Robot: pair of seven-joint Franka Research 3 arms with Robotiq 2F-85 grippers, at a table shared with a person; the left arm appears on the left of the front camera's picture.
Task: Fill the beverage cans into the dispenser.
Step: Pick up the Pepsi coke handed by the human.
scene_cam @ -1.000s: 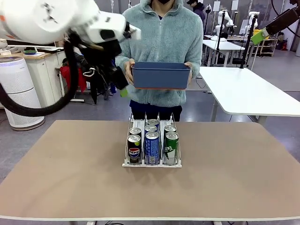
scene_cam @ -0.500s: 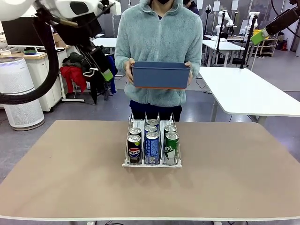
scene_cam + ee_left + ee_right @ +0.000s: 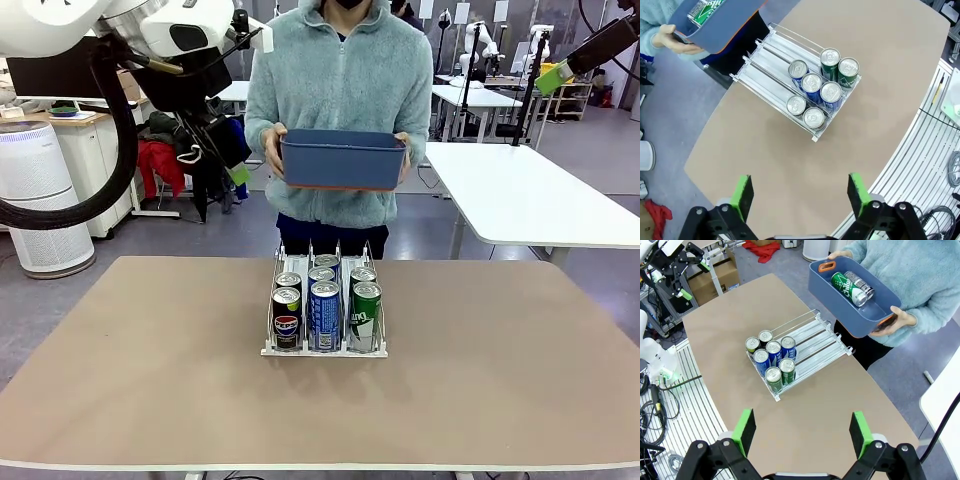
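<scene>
Bin (image 3: pixel 343 162) (two cans (image 3: pixel 850 288) inside) — beyond dispenser (image 3: pixel 325 352)

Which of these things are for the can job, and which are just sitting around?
For the job:
- seven cans in the dispenser
- two more cans in the blue bin that the person holds

Just sitting around:
- white air purifier
- white side table
- red cloth

Plainly a robot lab: white work tables (image 3: pixel 530 195) on bare grey floor (image 3: pixel 230 240), loose cables (image 3: pixel 650 410) beside aluminium rails (image 3: pixel 690 410), a cardboard box (image 3: pixel 725 272).
</scene>
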